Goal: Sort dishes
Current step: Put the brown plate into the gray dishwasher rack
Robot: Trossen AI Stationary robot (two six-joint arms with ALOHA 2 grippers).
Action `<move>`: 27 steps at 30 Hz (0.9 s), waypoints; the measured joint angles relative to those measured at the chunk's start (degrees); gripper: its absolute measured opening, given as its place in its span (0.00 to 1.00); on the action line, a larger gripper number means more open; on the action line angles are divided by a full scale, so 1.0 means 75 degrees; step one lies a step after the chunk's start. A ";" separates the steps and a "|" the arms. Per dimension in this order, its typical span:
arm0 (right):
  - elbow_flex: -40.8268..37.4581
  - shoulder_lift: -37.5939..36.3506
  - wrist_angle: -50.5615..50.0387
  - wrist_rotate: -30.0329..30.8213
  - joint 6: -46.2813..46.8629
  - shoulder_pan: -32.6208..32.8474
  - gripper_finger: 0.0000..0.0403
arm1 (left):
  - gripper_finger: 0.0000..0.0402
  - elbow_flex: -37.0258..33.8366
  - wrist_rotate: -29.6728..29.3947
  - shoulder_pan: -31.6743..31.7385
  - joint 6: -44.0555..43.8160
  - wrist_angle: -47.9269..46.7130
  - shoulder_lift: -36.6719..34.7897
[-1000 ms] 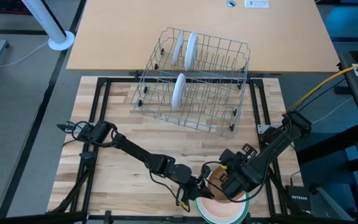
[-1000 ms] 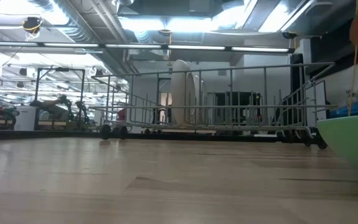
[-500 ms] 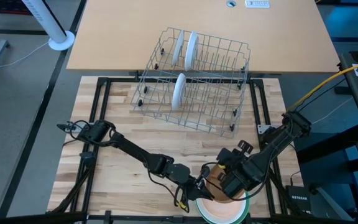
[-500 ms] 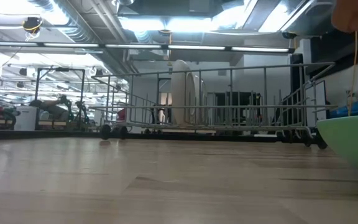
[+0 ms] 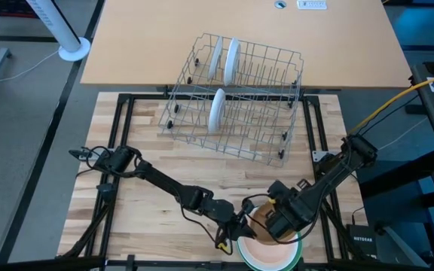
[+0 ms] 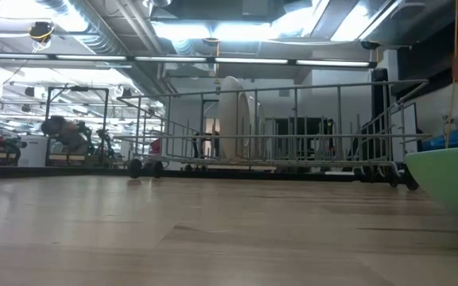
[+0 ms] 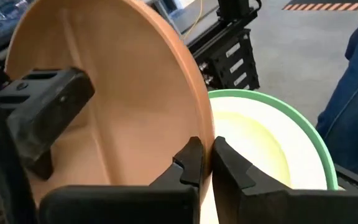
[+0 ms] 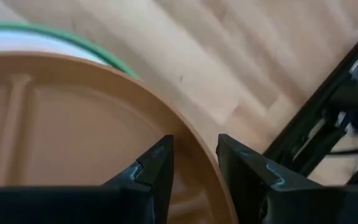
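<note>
A brown plate [image 5: 258, 225] with moulded compartments stands steeply tilted between my two grippers near the table's near edge. It is just over a large light green plate [image 5: 271, 259] that lies flat there. My left gripper [image 5: 239, 228] is shut on the brown plate's rim from the left, and my right gripper [image 5: 276, 224] is part open around it from the right. Three white plates [image 5: 217, 110] stand on edge in a grey wire rack [image 5: 262, 113] at the far side. My left gripper pinches the brown plate's rim [image 7: 205, 134] between its two fingers, one on each face, coming level from the table's left. The plate stands tilted on edge. My right gripper straddles the rim [image 8: 188, 146], one finger [image 7: 42, 109] flat on the plate's inner face. It comes from the table's right.
The wire rack straddles the join between the wooden table and the tan table behind it. The green plate also shows at the low view's right edge [image 6: 452, 179]. Bare wood lies between the rack and the grippers. Black frame rails run along the table's sides.
My right gripper has gone a little toward the table's far side and then back toward the near edge, with the brown plate. In the low view the plate's edge has shifted toward the picture's right. My left gripper has stayed at the rim.
</note>
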 joint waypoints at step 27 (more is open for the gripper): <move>-0.0051 0.0658 0.0112 -0.1979 -0.0744 -0.0415 0.32 | 0.02 -0.0020 -0.0157 -0.0294 -0.0162 0.0036 0.0015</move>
